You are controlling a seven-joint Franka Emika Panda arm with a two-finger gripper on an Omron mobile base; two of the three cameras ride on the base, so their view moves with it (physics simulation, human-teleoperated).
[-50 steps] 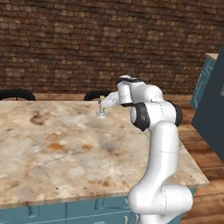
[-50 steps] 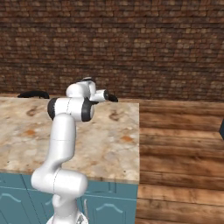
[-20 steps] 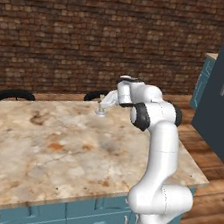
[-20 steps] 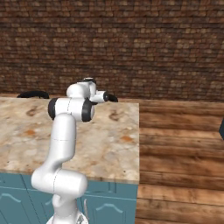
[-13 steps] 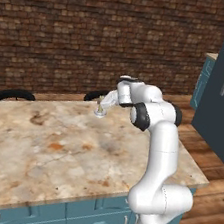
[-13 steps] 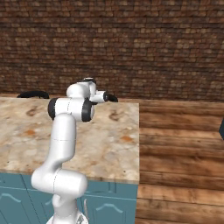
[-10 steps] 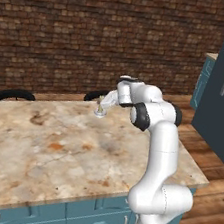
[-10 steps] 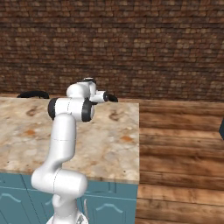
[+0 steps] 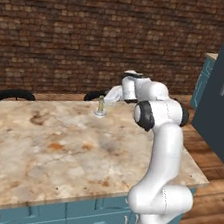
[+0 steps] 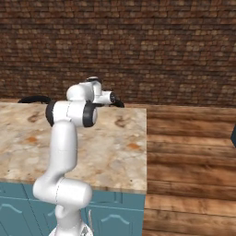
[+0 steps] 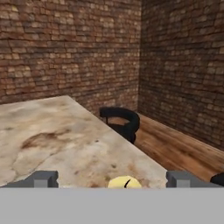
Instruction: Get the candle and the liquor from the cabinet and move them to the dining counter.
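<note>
Rendered look, even soft light from above, no glare. Dining counter [image 9: 53,146] bright w/ mild sheen; brick wall [image 9: 71,22] behind it dimmer, esp. toward the corner in hand view. Faint soft shadow under the arm on the slab, darker under the counter's front overhang. Low res, slightly soft throughout; stools [image 11: 120,122] beyond the far edge smeared dark. No edge distortion. Candle [image 9: 101,106] tiny, detail lost.

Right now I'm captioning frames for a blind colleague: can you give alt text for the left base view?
A short yellow candle in a pale holder stands upright on the marbled dining counter, with the white arm's open gripper right beside it. Behind are two black stools and a brick wall.
</note>
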